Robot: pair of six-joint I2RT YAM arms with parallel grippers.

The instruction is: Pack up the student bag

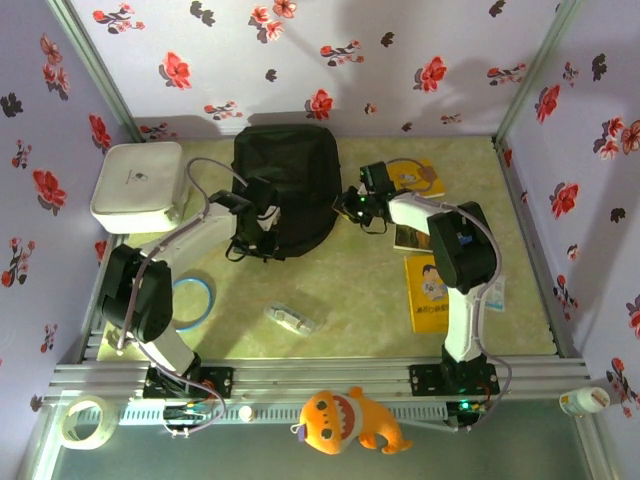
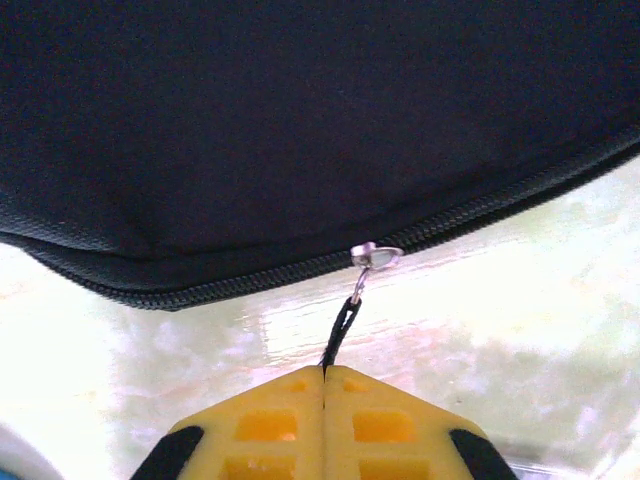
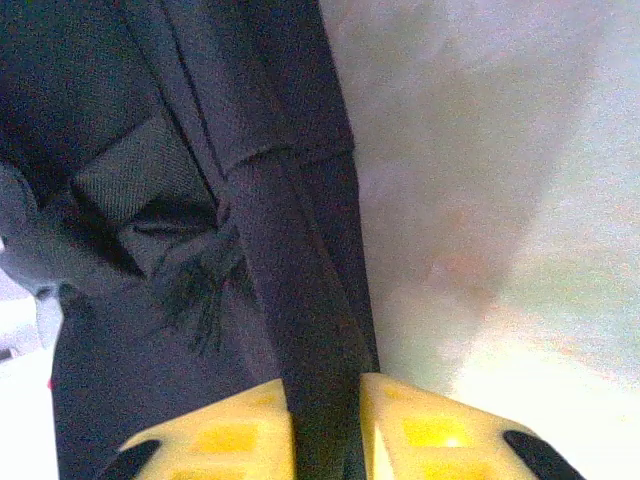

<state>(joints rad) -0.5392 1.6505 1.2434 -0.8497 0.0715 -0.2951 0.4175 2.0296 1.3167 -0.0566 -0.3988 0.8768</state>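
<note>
Left jaws pinch the zipper cord of the student bag [image 1: 288,165], right jaws its side

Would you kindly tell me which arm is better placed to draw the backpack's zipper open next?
Left. The left end effector is shut on the zipper pull cord of the backpack; the right end effector grips a strap, likely steadying it.

Left claw [image 2: 323,372] is pinched fully together, right claw [image 3: 325,390] clamped down (jaws slightly parted).

student bag [image 2: 300,120] cropped top and sides
</note>
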